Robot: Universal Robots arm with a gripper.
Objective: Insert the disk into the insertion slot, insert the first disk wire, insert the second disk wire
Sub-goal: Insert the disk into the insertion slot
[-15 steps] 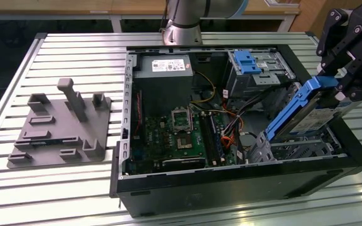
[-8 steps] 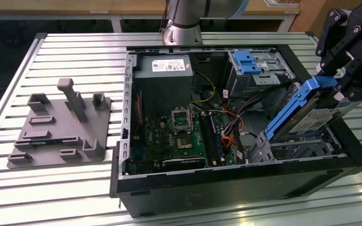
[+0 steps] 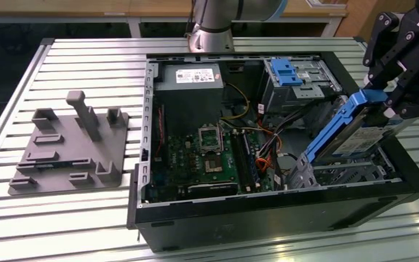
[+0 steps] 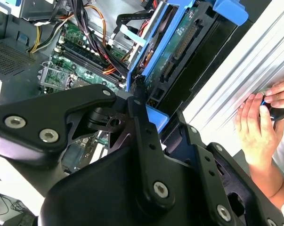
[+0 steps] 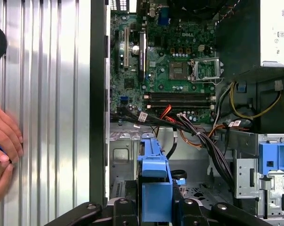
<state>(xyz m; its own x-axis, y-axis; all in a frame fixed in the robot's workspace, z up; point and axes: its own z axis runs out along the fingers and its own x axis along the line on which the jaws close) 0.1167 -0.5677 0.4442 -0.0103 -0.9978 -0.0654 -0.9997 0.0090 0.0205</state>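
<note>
Hand [image 3: 383, 101] grips tilted disk [image 3: 336, 127], white label [image 3: 361, 140] showing, at insertion slot [image 3: 349, 173].

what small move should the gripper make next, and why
The gripper holds the silver hard drive in its blue plastic bracket tilted above the small grey perforated sheet-metal cage, not yet seated; probably level and lower it.

Bright, even light from above. Table [image 3: 71, 218] slats throw glare, near white in the second wrist view. Soft shadow beside the grey fixture [image 3: 71, 147]. Case [image 3: 282, 218] interior dimmer, shadow pooled beneath cables. Gripper [image 3: 382, 103] black, little detail; disk [image 3: 359, 141] label bright.
</note>
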